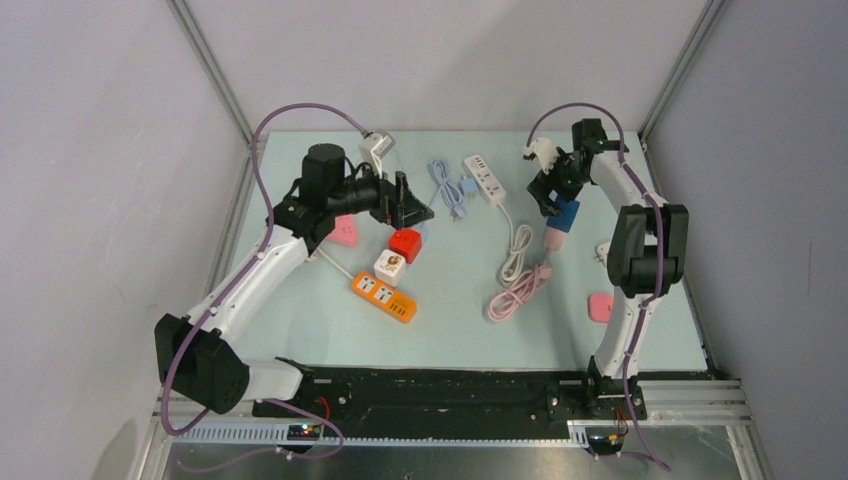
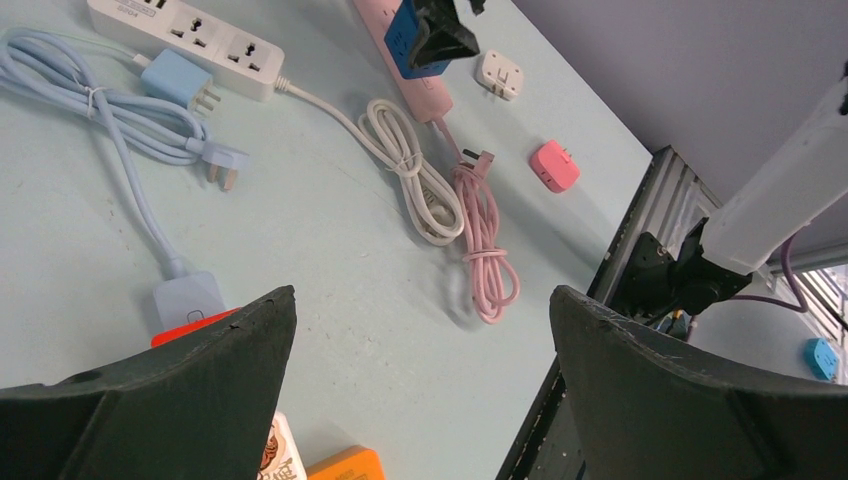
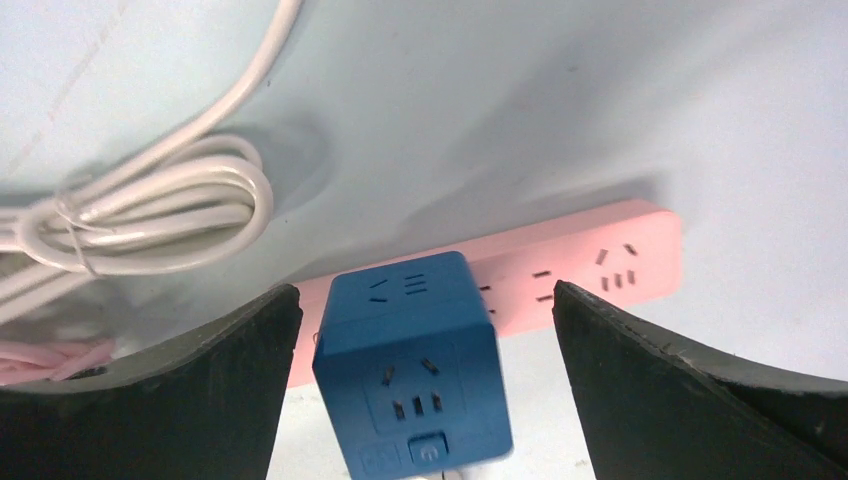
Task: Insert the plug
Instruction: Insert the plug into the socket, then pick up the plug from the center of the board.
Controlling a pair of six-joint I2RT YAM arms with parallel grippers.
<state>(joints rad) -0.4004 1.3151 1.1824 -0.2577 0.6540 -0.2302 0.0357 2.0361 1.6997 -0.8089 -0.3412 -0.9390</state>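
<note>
A blue cube plug [image 3: 410, 360] stands on a pink power strip [image 3: 590, 265] at the table's far right, and whether its pins are fully seated is hidden. My right gripper [image 3: 425, 292] is open around the cube, with a gap on each side. From above, the cube [image 1: 566, 213] sits just below the right gripper [image 1: 550, 195] on the strip [image 1: 551, 240]. My left gripper [image 1: 410, 205] hangs open and empty over the left-centre of the table. In its own view the left gripper [image 2: 422, 295] frames bare table, with the blue cube [image 2: 410, 50] far off.
A white power strip [image 1: 485, 180] and a light blue cable [image 1: 445, 185] lie at the back centre. A red cube [image 1: 405, 243], a white cube [image 1: 390, 267] and an orange strip [image 1: 384, 297] sit under the left arm. Coiled white [image 1: 516, 250] and pink cords [image 1: 515, 290] lie mid-table. A pink adapter [image 1: 600, 307] is at the right.
</note>
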